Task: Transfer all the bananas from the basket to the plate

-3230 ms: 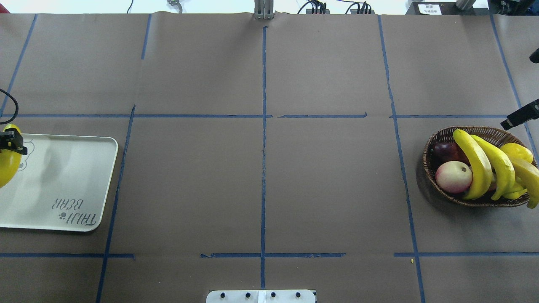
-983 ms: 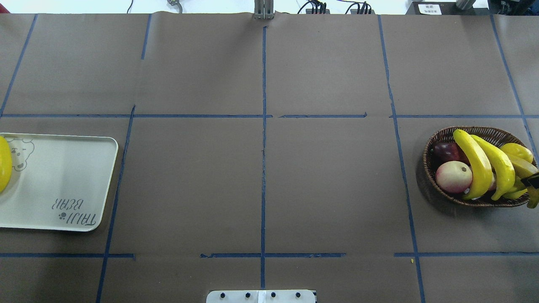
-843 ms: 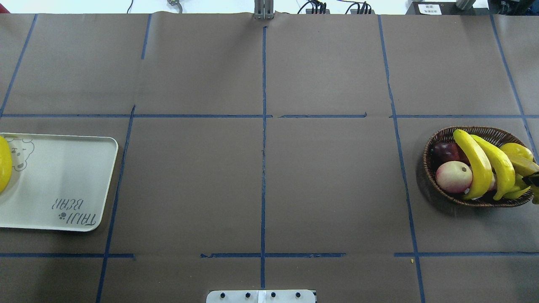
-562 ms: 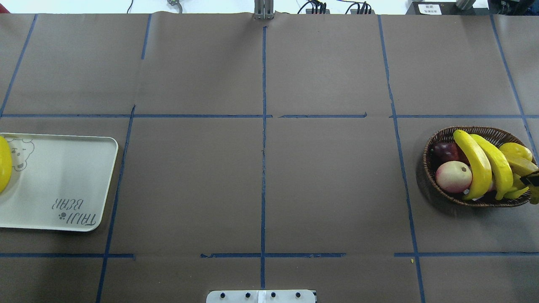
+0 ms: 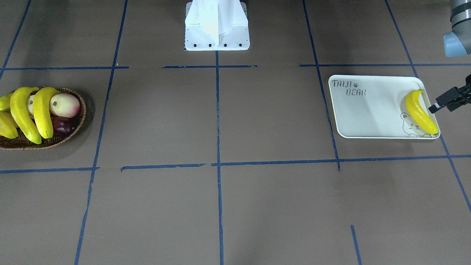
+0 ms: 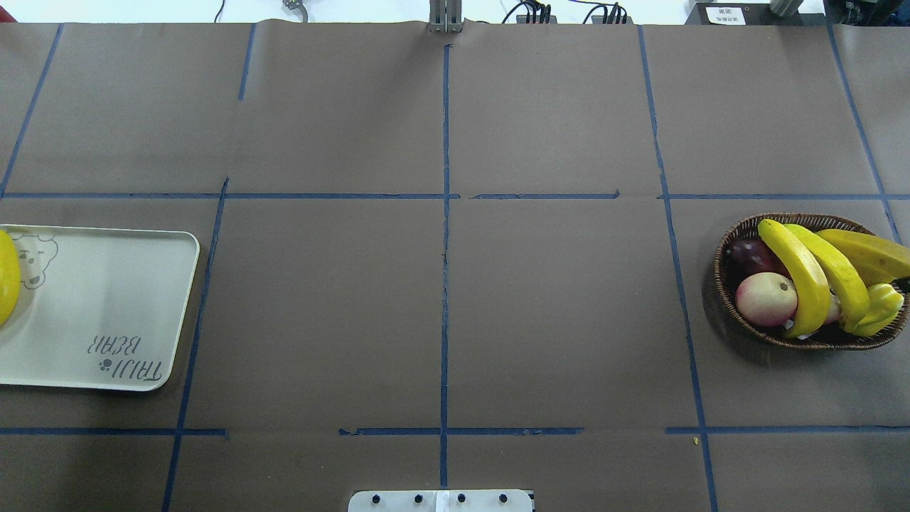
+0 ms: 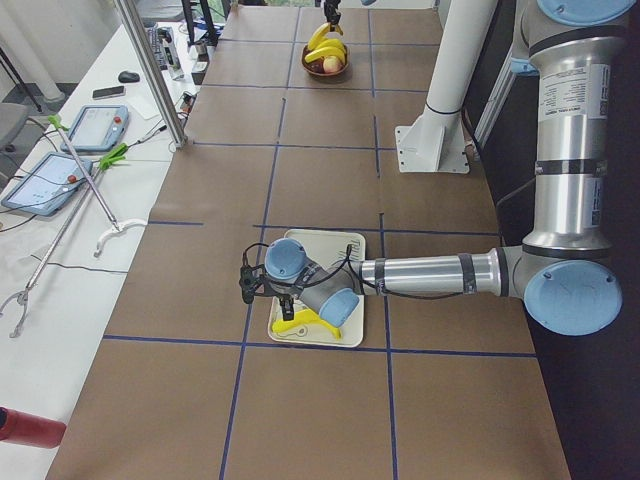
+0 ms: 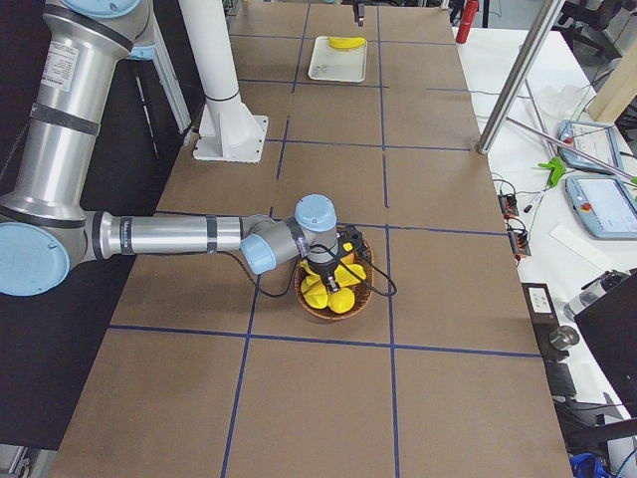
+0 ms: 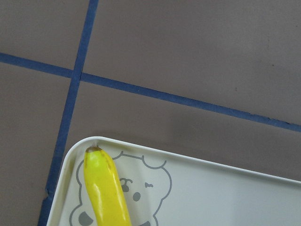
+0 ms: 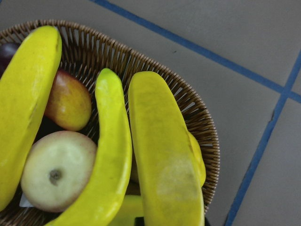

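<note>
The wicker basket [image 6: 732,238] stands at the table's right end with several bananas in it. My right gripper [image 8: 333,267] is over it, shut on a golden banana [image 6: 871,256] that is tilted up across the far rim; this banana fills part of the right wrist view [image 10: 164,155]. Two more bananas [image 6: 800,274] lie side by side over the basket. The off-white plate [image 5: 368,114] at the left end holds one banana [image 5: 419,112] along its outer edge. My left gripper [image 5: 447,100] is open, above the plate, over that banana.
A cream-and-pink round fruit [image 6: 766,299] and a dark red fruit [image 6: 750,256] lie in the basket's left part. The white robot base [image 5: 217,25] stands at mid-table. Blue tape lines [image 6: 446,213] cross the brown table cover.
The right gripper's finger sat on the rightmost banana; that banana has now swung up and across the basket's far rim. The left gripper let its banana go on the plate and drew back.
</note>
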